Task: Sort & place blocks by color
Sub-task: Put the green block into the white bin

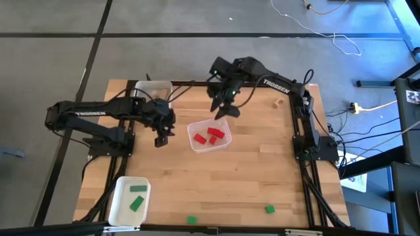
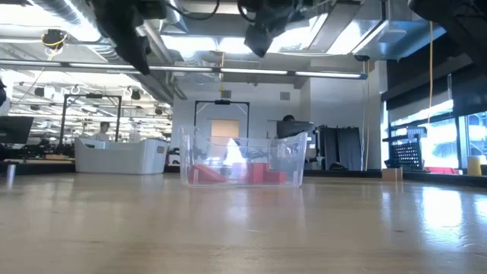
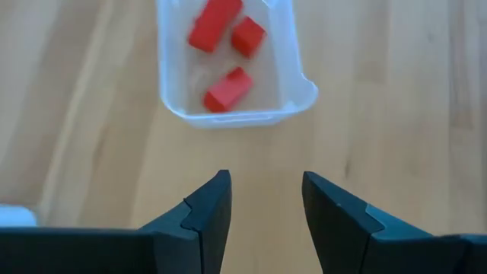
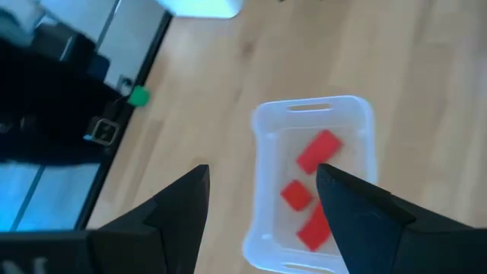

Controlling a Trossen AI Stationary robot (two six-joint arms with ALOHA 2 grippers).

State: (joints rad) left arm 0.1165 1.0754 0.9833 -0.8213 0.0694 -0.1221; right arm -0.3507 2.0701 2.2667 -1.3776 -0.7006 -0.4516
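A clear tray [image 1: 209,136] in the middle of the table holds three red blocks [image 1: 210,136]; they also show in the left wrist view [image 3: 227,90] and the right wrist view [image 4: 317,150]. A white tray [image 1: 122,208] at the near left corner holds two green blocks [image 1: 136,198]. Two more green blocks lie on the table near its near edge [image 1: 191,220] [image 1: 269,209]. A tan block [image 1: 278,101] lies far right. My left gripper [image 1: 161,137] hangs open just left of the clear tray [image 3: 266,199]. My right gripper [image 1: 225,108] hovers open above the tray's far side [image 4: 262,183].
Another pale tray [image 1: 153,88] sits at the far left corner, beside the left arm. Both arms' bases stand on the table's left and right sides. Bare wood lies between the clear tray and the near edge. Cables run along the floor on the right.
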